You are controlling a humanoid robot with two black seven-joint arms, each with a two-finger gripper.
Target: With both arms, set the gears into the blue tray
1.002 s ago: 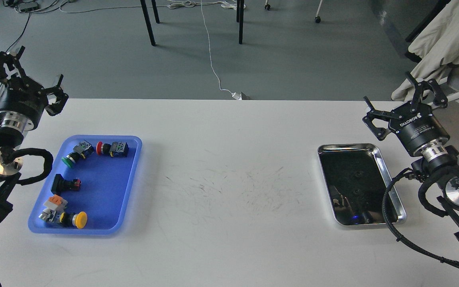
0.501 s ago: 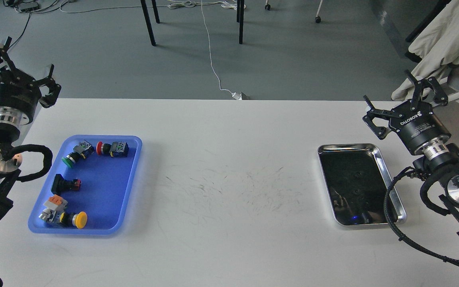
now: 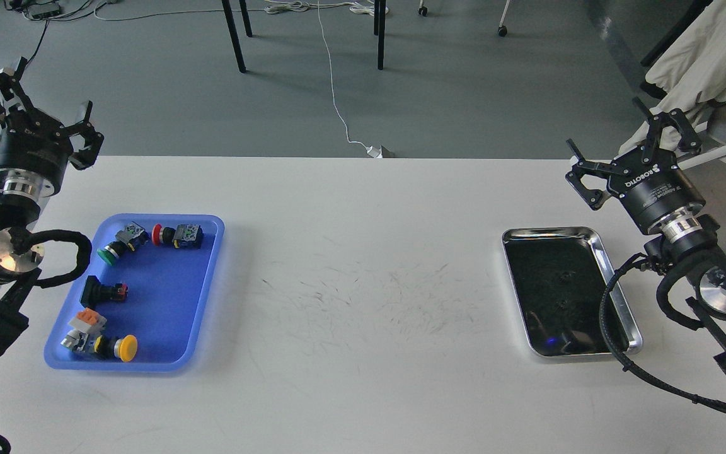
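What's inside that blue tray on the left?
The blue tray holds push-button switches: green-capped, red-capped, black and yellow-capped. No gears show; anything beneath the switches is hidden.

Blue tray (image 3: 202, 296): shallow, rounded corners, raised rim, flat on white table at 9 o'clock side, long axis running 12 to 6. Gears (image 3: 566, 276): none in sight; steel tray (image 3: 599, 252) at 3 o'clock side shows only reflections

Glossy steel tray (image 3: 615, 285), matt blue tray (image 3: 208, 285)
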